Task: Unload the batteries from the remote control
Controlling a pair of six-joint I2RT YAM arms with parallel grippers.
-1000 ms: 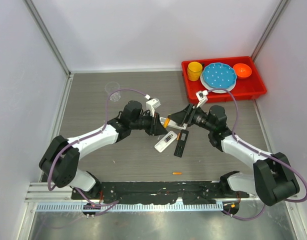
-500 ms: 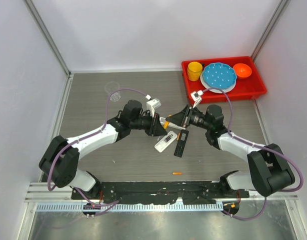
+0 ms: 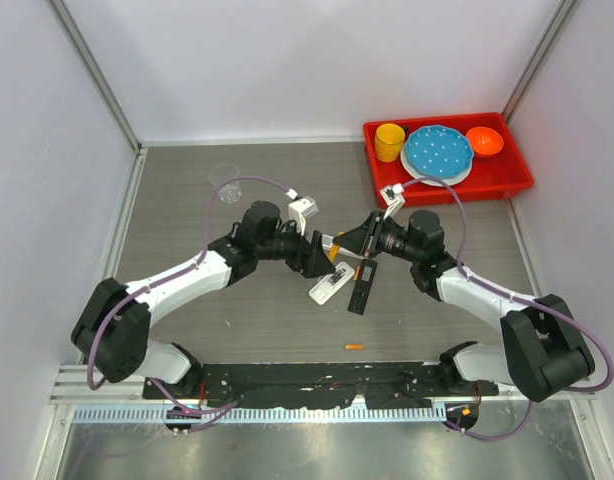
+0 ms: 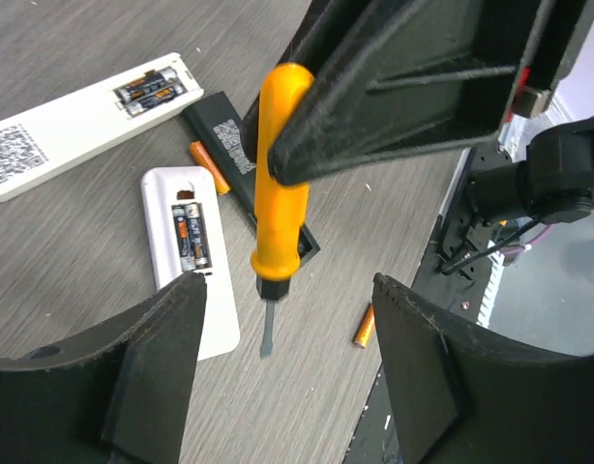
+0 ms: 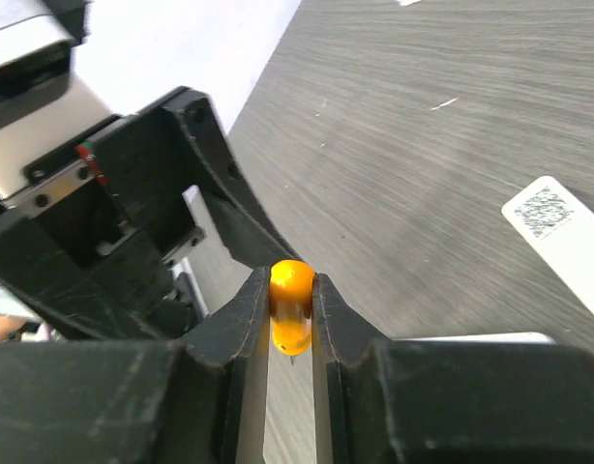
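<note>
The left pincer (image 3: 314, 254) is spread wide and holds nothing; in its wrist view its 2 fingers (image 4: 152, 367) frame the scene from below, clear of the worktop (image 3: 187, 300).

Far left in that view lies a long white remote (image 4: 65, 126) with its bay uncovered and 2 dark batteries (image 4: 150, 87) seated in it. Just beside it to the right lies a short white remote (image 4: 186, 280), also uncovered, with dark cells in its bay (image 4: 193, 235); their count is hard to tell. An orange battery (image 4: 208, 166) lies loose on the worktop between this remote and a black slab (image 4: 241, 159) bearing a label.

Right of these, an orange-handled screwdriver (image 4: 278, 184) hangs tip down between the left pincer's fingers without touching them. The right pincer (image 5: 291, 309) is clenched on the handle's upper end, a finger pressed against each side.

A second orange battery (image 4: 365, 326) lies alone on the worktop, right of the screwdriver tip, near the worktop's front edge and well apart from both pincers.
</note>
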